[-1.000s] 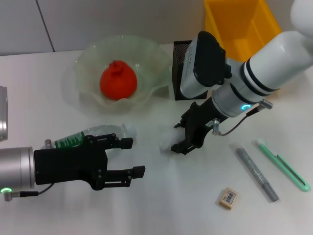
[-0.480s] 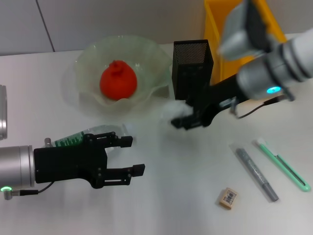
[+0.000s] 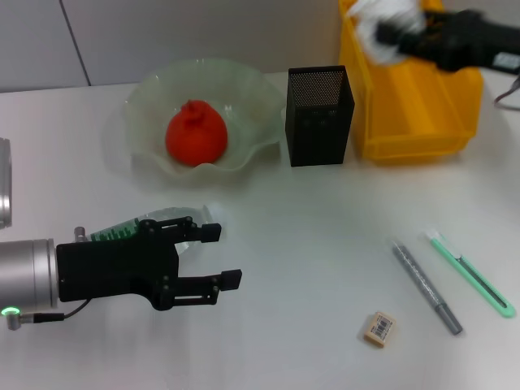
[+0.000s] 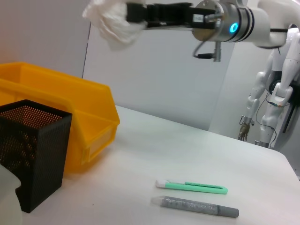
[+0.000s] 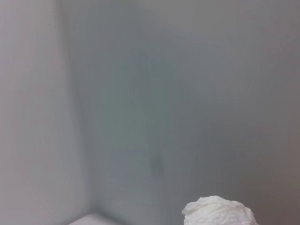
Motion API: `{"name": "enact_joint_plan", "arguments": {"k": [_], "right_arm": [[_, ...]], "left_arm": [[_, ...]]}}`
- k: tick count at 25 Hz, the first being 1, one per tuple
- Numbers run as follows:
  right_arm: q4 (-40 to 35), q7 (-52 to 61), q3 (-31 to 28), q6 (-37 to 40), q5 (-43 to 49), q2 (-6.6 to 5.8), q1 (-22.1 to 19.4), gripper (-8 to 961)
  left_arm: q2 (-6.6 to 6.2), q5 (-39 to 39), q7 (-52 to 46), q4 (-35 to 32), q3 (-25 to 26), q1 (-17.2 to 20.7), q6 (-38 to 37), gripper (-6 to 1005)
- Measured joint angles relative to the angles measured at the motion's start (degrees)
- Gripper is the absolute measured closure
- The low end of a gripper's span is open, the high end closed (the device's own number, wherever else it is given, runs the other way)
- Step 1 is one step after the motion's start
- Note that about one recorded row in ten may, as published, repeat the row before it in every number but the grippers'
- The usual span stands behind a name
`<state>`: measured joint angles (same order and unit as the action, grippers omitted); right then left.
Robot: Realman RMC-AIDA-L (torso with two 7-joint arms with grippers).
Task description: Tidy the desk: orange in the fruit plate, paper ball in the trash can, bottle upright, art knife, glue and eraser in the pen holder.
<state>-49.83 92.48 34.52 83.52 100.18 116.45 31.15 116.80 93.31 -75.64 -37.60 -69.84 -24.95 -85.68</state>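
The white table [image 3: 309, 244] carries everything; at its far right stands the yellow trash can [image 3: 414, 97], the biggest container, with the square black mesh pen holder [image 3: 320, 115] just beside it on the left; further left sits the pale green fruit plate [image 3: 146, 106] with its ruffled rim, and the orange [image 3: 196, 134] lies inside it, nub upward.

The right gripper [image 3: 388, 32] is held in the air over the far left corner of the trash can, its dark fingers clamped around the paper ball [image 3: 382, 18]; the left wrist view shows the same white wad [image 4: 111, 22] pinched at the end of the arm, high above the bin [image 4: 61, 117] and clear of its rim; the right wrist view shows only the top of the wad [image 5: 219, 212] against a grey wall.

The left gripper [image 3: 215, 256] hovers low at the near left of the table, fingers spread wide and holding nothing; the bottle [image 3: 150, 225] lies on its side just behind it, partly hidden by the black fingers.

At the near right lie the smaller items, all apart from one another: a green art knife [image 3: 471, 274] with a white tip, a grey glue stick [image 3: 426, 286] just left of it and roughly parallel, and the tan eraser [image 3: 379, 328] nearest the front edge; the left wrist view shows the knife [image 4: 191, 187] and the glue stick [image 4: 194, 206] side by side.
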Motion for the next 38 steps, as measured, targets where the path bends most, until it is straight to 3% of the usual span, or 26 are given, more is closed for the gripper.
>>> {"name": "enact_joint_plan", "arguments": {"k": [5,10,18,23,35,38], "right_arm": [[3.02,-2.28,-3.45,-8.76,-0.43,0.38,0.04,526],[5.92,-3.10,-1.39,-19.77,0.51,0.42,1.15,525],[9.93,-3.50,3.98,-27.46,0.87,-0.61,3.57,524],[9.51,-3.30,4.99,-28.27,0.91,-0.29,3.86,512],[9.16,-3.28,4.50,-28.98,0.65,-0.26,3.76,187],[8.86,-3.27,4.38,-29.02,0.00,-0.26,3.62,187]], "left_arm": [[0.05,0.12,-0.08,-0.02,0.05,-0.23,-0.02,219],[0.10,0.16,-0.11,-0.05,0.06,-0.27,-0.04,220],[0.09,0.23,-0.12,-0.11,0.05,-0.14,-0.18,220],[0.01,0.17,-0.12,-0.10,0.06,0.07,-0.42,220],[-0.09,0.27,-0.12,-0.07,0.55,0.17,-0.49,221],[-0.09,0.26,-0.12,-0.07,0.58,0.07,-0.55,221]]}}
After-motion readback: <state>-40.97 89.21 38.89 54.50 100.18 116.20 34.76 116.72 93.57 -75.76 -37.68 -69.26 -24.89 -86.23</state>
